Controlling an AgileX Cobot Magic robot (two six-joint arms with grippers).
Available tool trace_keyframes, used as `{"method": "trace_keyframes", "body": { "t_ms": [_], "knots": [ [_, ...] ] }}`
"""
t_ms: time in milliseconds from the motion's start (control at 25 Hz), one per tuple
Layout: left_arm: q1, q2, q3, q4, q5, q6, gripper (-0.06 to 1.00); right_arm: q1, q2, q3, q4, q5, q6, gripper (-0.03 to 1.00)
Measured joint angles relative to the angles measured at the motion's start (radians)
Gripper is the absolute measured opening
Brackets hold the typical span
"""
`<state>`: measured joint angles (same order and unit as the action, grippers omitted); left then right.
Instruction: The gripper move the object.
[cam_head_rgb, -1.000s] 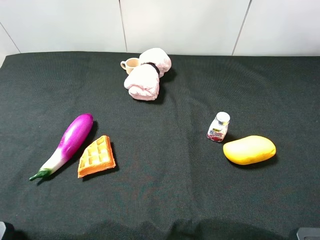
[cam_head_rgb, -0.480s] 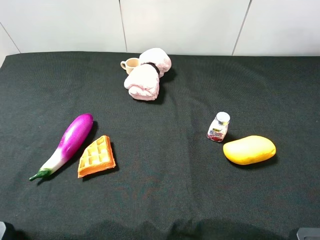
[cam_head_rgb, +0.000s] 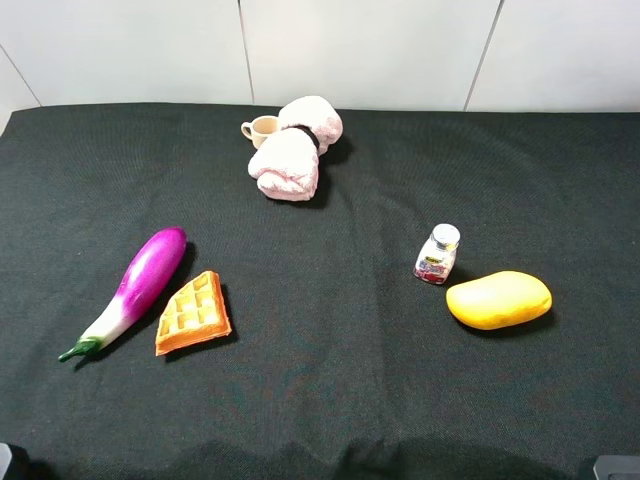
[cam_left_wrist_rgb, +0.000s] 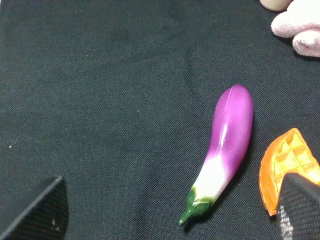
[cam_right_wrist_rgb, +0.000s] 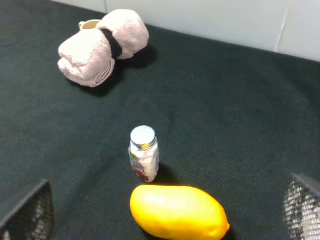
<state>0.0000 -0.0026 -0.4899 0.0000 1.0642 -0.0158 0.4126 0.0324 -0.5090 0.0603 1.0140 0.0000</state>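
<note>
The right tool (cam_right_wrist_rgb: 165, 210) has its two fingers spread wide and holds nothing; only the mesh-textured fingertips (cam_right_wrist_rgb: 27, 212) show at the edges of the right wrist view. The jar (cam_right_wrist_rgb: 144, 153) stands upright on the dark bench (cam_right_wrist_rgb: 240, 115), ahead of this tool and roughly on the line between its fingers, well clear of both. It has a silver screw cap, red-pink contents and a small label. A yellow mango (cam_right_wrist_rgb: 178, 212) lies nearer the tool than the jar, just beside it, and I cannot tell whether the two touch. Farther out, beyond the jar and toward the tool's left, lies a rolled pink towel (cam_right_wrist_rgb: 102, 47) bound with a black band, with a small beige cup (cam_right_wrist_rgb: 89, 24) peeking out behind it.

The left tool (cam_left_wrist_rgb: 170, 210) also stands wide and empty. A purple eggplant (cam_left_wrist_rgb: 222, 147) lies ahead of it between the fingers, its green stem end pointing back toward the tool. An orange waffle (cam_left_wrist_rgb: 287, 170) lies close beside the eggplant, next to the tool's right finger.

From the high camera, the jar (cam_head_rgb: 437, 254) stands on the right half of the bench.
</note>
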Motion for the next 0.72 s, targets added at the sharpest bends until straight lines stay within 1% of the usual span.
{"method": "trace_keyframes", "body": {
  "t_ms": [160, 720],
  "knots": [
    [0.000, 0.000, 0.000, 0.000, 0.000, 0.000, 0.87, 0.000, -0.037, 0.002, 0.003, -0.001, -0.017, 0.69],
    [0.000, 0.000, 0.000, 0.000, 0.000, 0.000, 0.87, 0.000, -0.040, 0.011, 0.006, 0.006, -0.021, 0.69]
  ]
}}
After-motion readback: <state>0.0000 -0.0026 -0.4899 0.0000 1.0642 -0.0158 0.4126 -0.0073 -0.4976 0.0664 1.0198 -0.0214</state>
